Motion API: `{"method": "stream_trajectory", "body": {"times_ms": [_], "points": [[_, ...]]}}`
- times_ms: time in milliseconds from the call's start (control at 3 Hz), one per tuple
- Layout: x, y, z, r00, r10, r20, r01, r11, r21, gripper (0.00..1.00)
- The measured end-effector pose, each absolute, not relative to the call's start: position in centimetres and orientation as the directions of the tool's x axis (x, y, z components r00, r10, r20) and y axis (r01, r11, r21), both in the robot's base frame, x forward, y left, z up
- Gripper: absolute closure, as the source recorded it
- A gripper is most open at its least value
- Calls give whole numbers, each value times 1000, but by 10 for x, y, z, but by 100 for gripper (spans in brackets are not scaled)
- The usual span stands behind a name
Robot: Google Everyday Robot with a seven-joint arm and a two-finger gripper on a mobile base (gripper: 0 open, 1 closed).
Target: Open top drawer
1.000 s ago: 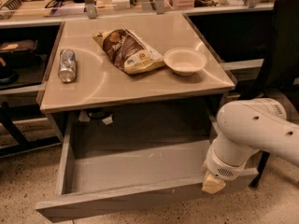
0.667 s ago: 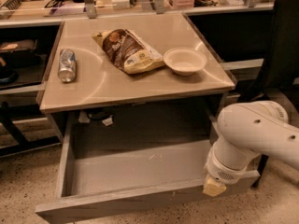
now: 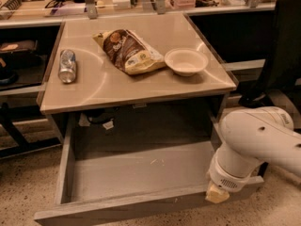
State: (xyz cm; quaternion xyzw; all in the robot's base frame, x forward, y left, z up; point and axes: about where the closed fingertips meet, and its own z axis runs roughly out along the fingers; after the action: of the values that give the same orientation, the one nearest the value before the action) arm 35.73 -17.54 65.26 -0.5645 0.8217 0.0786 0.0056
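The top drawer (image 3: 117,209) is pulled far out from under the beige tabletop. Its shallow grey tray (image 3: 136,171) lies open to view and holds a black cable and white tags at its back left. My white arm (image 3: 256,145) comes in from the right and bends down to the drawer's front right corner. The gripper (image 3: 216,194) is at that corner, against the drawer's front edge. Only a pale yellowish tip of it shows below the round white wrist.
On the tabletop (image 3: 108,93) lie a silver can (image 3: 67,66), a brown and yellow snack bag (image 3: 128,51) and a white bowl (image 3: 186,61). A dark chair (image 3: 287,46) stands at the right. Shelves and a cluttered counter run along the back.
Almost nothing has moved. The arm's end has shifted slightly at the drawer's front right corner, and the drawer stands out about as far as before.
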Motion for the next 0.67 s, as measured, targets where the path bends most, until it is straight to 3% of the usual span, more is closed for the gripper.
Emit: {"method": "stream_trajectory", "body": {"times_ms": [667], "points": [[341,-176,653,-395,-913,-102,-915,381,128,100]]}}
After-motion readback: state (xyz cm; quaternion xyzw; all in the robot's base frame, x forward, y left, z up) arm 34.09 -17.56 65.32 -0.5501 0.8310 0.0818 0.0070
